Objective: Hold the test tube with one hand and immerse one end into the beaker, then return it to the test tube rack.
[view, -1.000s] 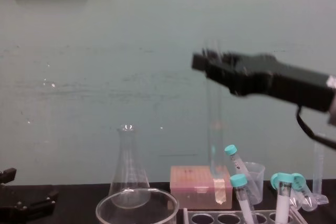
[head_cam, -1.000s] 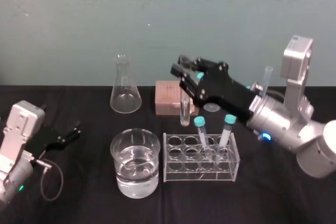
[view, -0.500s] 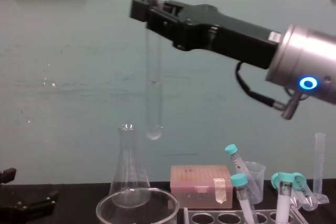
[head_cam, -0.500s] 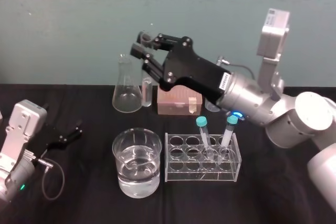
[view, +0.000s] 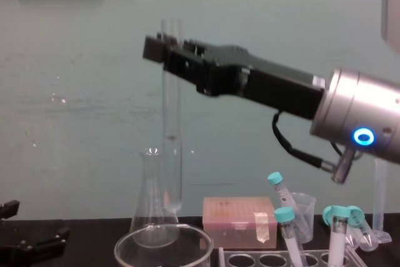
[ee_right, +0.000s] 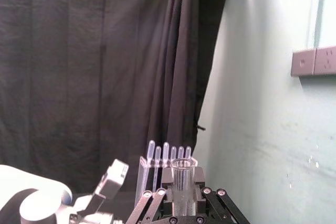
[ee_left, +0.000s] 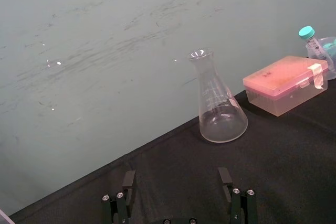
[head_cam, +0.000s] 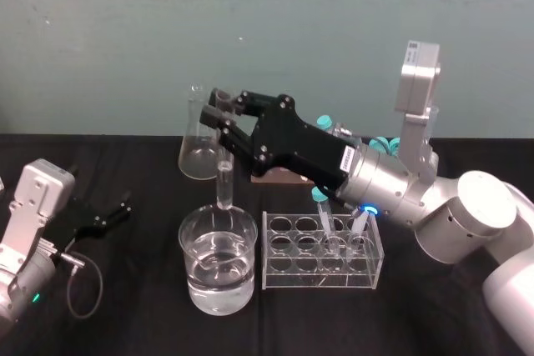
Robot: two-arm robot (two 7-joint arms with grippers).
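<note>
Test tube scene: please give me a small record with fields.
test tube: upright, held near its top
right gripper: shut on the test tube, over the beaker
tube's lower end: just above the rim, not yet dipped
beaker: holds clear liquid
test tube rack: beside the beaker, two teal-capped tubes
left gripper: open, idle, far left

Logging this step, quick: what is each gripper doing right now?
Left gripper: open, holding nothing, parked low at the left.
Right gripper: shut on the test tube, held upright above the beaker.
</note>
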